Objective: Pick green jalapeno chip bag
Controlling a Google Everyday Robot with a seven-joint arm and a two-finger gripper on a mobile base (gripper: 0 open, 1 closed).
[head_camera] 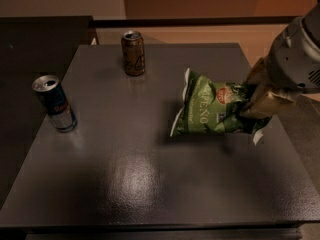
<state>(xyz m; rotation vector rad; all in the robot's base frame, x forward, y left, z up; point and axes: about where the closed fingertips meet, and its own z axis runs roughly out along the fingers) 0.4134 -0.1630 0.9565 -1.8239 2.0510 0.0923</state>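
Note:
The green jalapeno chip bag (210,111) is a crinkled glossy green bag with white seams and a small red logo, at the right of the dark table (135,174). It hangs lifted above the tabletop, with a shadow beneath it. My gripper (255,101) comes in from the right on a grey arm and is shut on the bag's right end.
A brown can (133,53) stands at the table's back centre. A blue and silver can (54,103) stands near the left edge. A dark counter lies to the left, and the table's right edge is just under my arm.

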